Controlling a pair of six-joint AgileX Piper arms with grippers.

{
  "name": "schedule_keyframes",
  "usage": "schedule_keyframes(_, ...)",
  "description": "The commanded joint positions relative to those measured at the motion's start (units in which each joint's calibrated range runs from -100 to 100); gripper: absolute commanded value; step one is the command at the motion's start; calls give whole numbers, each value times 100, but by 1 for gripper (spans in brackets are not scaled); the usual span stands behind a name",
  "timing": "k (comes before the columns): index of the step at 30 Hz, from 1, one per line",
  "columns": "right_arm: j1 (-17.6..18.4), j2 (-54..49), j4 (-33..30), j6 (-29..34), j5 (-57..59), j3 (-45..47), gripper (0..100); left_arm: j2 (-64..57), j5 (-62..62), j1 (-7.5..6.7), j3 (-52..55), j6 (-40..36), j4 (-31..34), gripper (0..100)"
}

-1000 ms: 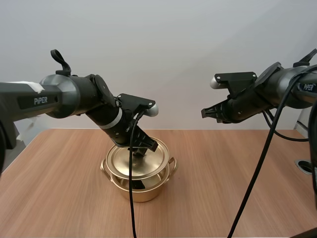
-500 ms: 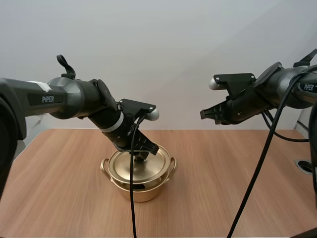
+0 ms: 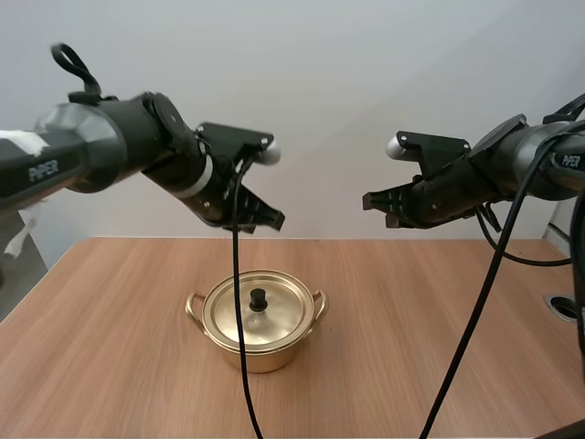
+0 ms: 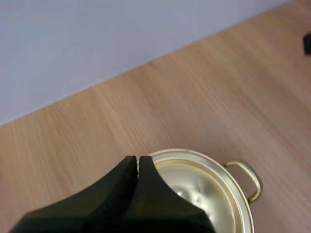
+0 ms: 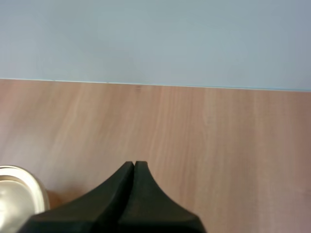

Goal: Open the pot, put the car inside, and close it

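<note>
The round gold metal lid point(image 3: 279, 315) hides the inside of the gold two-handled pot point(image 3: 267, 353), and the black fingers point(image 4: 155, 194) of the left gripper point(image 4: 138, 161) cover part of that lid.

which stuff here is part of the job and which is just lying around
Job:
- pot
- lid, on the pot
- left gripper, shut, above the pot
- right gripper, shut, above the table

Lying about:
- only the table under the pot

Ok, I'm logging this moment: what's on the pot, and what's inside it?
The lid sits flat on the pot, knob up. It covers the inside, so the contents cannot be seen.
</note>
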Motion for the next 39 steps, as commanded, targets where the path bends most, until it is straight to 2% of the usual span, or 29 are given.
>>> schedule_keyframes(1,1,-3,513,-258,715,-3,0,-522,-3,64,-286,-32,4,0)
schedule_keyframes(5,1,-343,788,-519,822,-3,0,-1469,-388,164,-372,-118,22,0)
schedule_keyframes(10,1,-1318,828,-749,602,-3,0,-2433,-970,312,-244,-1253,93,0)
schedule_keyframes(11,1,-1545,828,-749,580,-3,0,-2590,-1207,326,-115,-1291,93,0)
schedule_keyframes(16,1,-2552,828,-887,332,273,0,-3483,-2626,325,1233,-1291,378,0)
schedule_keyframes(24,1,-3617,828,-1146,103,1283,0,-4640,-5245,325,3744,-1339,377,0)
schedule_keyframes(32,1,-4505,828,-1729,-635,2562,0,-5594,-5143,325,5050,-1406,585,0)
schedule_keyframes(36,1,-4676,851,-2029,-1134,2836,0,-6147,-5143,325,5490,-1406,585,0)
schedule_keyframes(39,1,-4676,978,-2625,-1425,2924,0,-6567,-5143,325,5686,-1406,585,0)
